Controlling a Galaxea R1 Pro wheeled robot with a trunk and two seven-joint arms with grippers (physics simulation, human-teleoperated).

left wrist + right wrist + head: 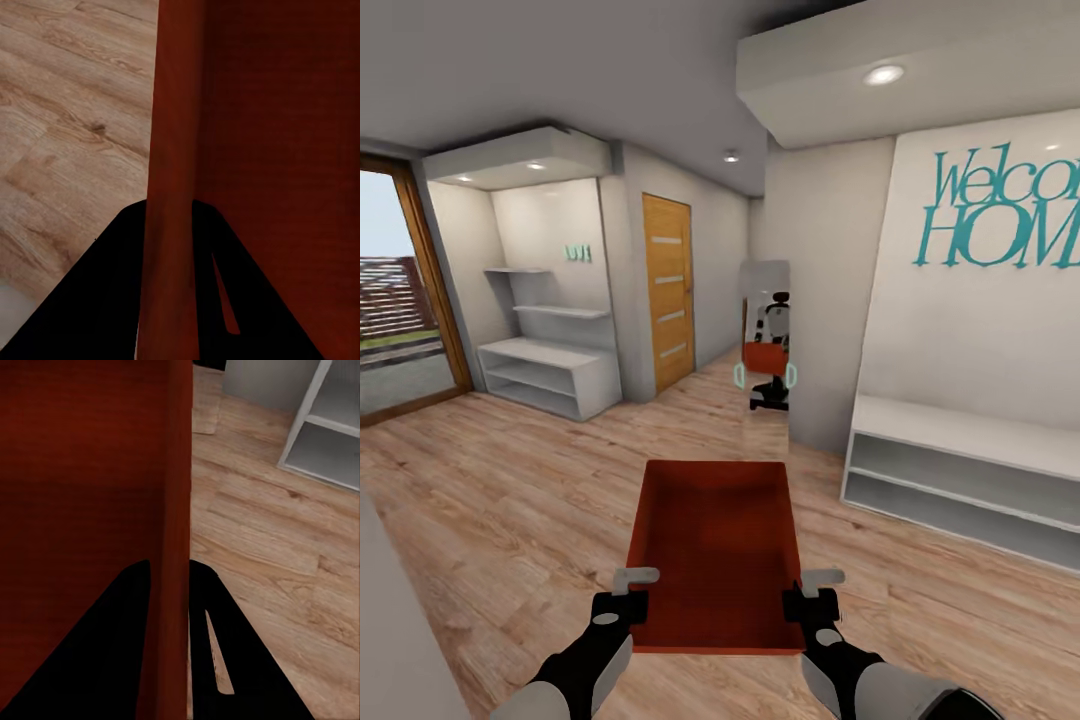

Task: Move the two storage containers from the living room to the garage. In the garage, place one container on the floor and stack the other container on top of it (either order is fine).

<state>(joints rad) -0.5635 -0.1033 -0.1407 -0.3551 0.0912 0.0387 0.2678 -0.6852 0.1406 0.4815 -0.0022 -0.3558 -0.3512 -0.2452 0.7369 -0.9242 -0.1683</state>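
Currently mid-carry: left hand and right hand each pinching a side wall of one storage container, held low centre of frame above wood-plank floor. Probably hallway, not garage yet. Next: keep both pinches level, drive on, steer clear of white shelf unit at right. Wrist views confirm wall between the fingers, rim likewise. Head view alone gives wooden door, mirror, Welcome HOME lettering.

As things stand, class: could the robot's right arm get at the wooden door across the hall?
Probably not. The right gripper is shut on the storage container wall, sharing the carry with the left gripper, and the wooden door stands well beyond it across open floor.
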